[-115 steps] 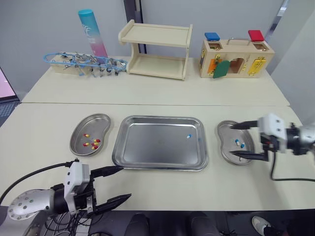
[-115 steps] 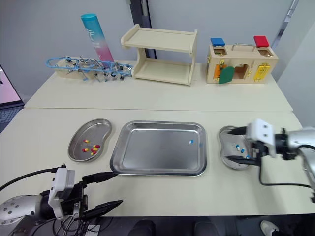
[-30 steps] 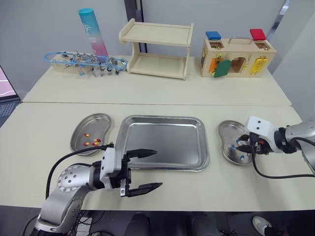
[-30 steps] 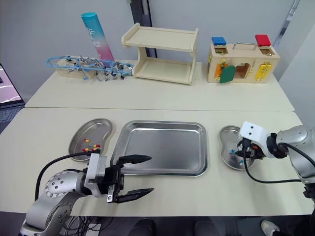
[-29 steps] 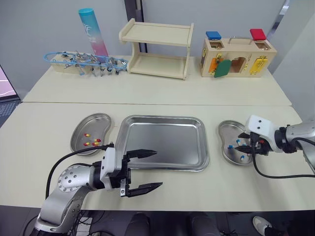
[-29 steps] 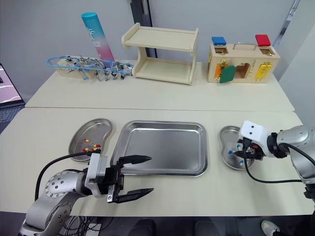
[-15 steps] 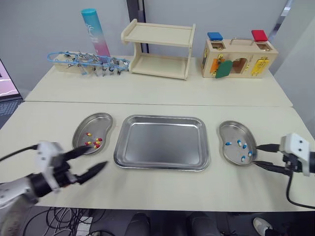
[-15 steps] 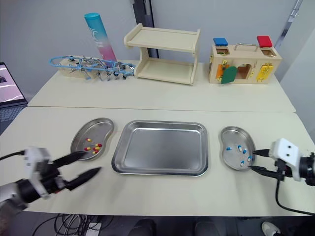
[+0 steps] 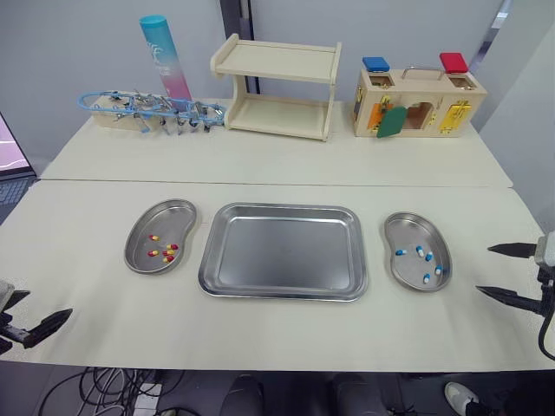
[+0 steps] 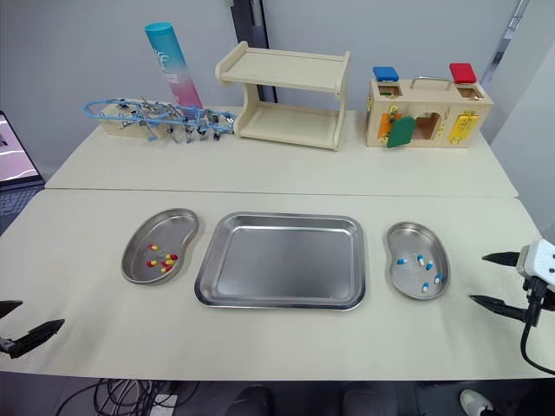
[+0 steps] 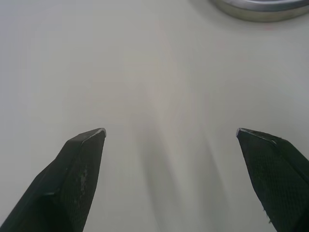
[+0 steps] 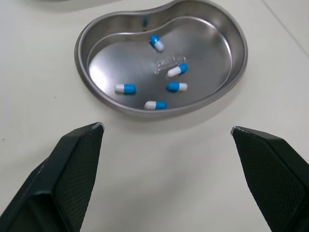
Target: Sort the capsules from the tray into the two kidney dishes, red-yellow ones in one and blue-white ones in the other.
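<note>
The steel tray point(image 9: 282, 211) lies mid-table, its floor bare metal. To its left a kidney dish point(image 9: 140, 236) holds several red-yellow capsules point(image 9: 165, 253). To its right a second kidney dish point(image 9: 406, 230) holds several blue-white capsules point(image 9: 421, 253). My left gripper point(image 9: 50, 302) hovers open at the table's front left edge, well apart from the left dish. My right gripper point(image 9: 482, 269) stands open to the right of the right dish, nothing between its fingers. In the right wrist view that dish point(image 12: 83, 48) and its capsules point(image 12: 176, 71) lie just beyond the gripper point(image 12: 167, 126).
On the rear table stand a wooden shelf point(image 9: 276, 87), a wooden latch box point(image 9: 418, 104), a turquoise-pink tube point(image 9: 163, 56) and a rack of blue-handled tools point(image 9: 147, 111). A seam point(image 9: 277, 182) separates the two tables. A metal rim point(image 11: 260, 6) shows ahead of the left gripper point(image 11: 170, 130).
Both arms have drawn back: the left gripper from beside the left dish to the front left edge, the right gripper rightward off the right dish. The tray's last blue-white capsule now lies in that dish.
</note>
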